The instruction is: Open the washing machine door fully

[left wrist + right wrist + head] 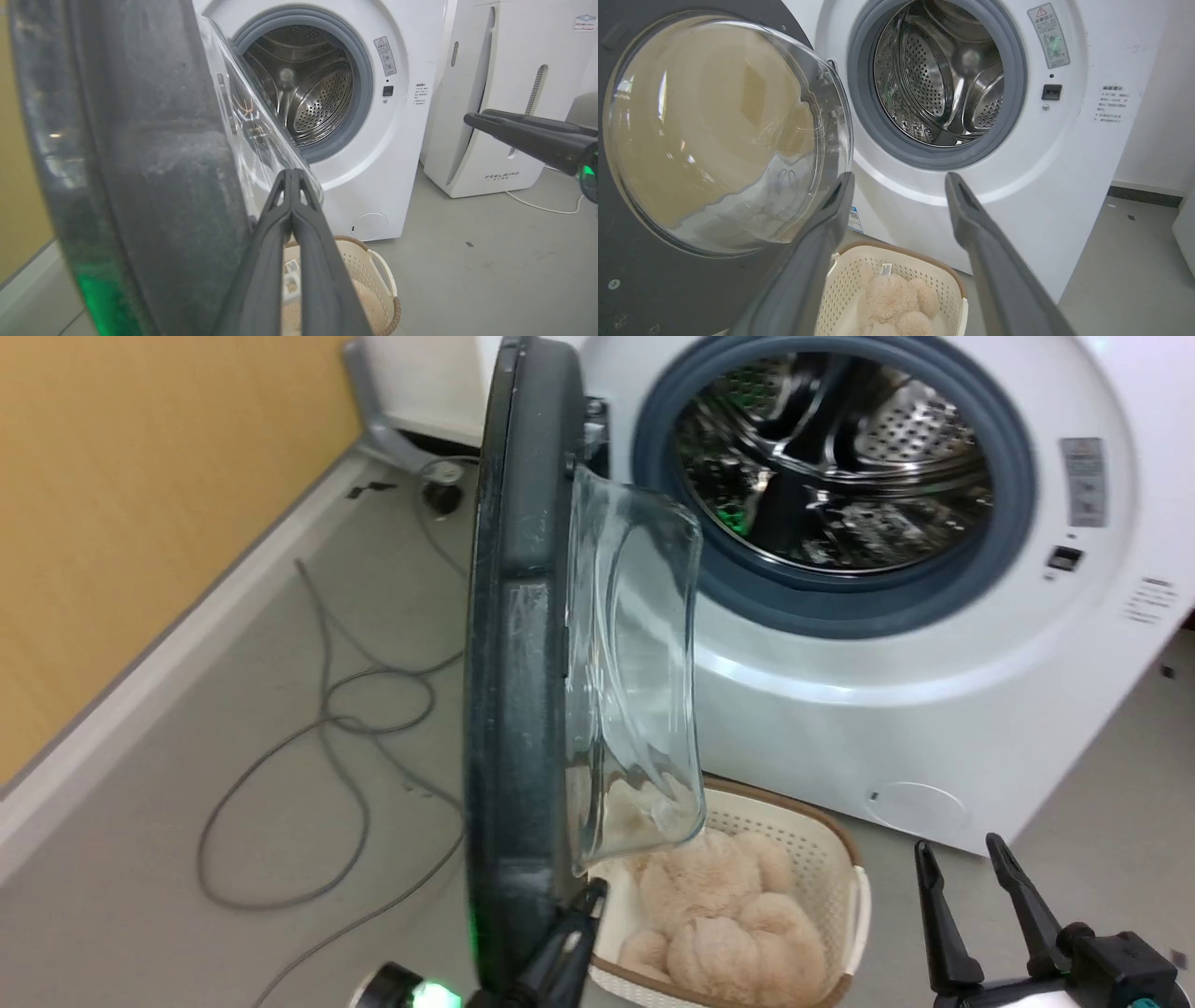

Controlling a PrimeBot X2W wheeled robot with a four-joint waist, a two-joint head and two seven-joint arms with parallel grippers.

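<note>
Noting the washing machine door point(518, 663) swung out from the washing machine point(840, 728), hinged on its left side. It stands roughly square to the white front, free edge nearest the robot. Not yet fully open, by the look of it.

Left end effector point(590, 896) has its fingers pressed together, empty, low at the door's inner face by the near edge; touching or just beside, cannot tell. Right end effector point(962, 847) is spread wide, empty, well apart to the right.

Door likely stiff and weighty, turning only on its hinge. Dark frame probably slippery to pinch; a flat push suits better. Best contact: inner frame near the free edge, far from the hinge. Avoid the glass bowl point(635, 663), smooth and curved. Basket point(845, 859) sits below, clear of a leftward swing.
</note>
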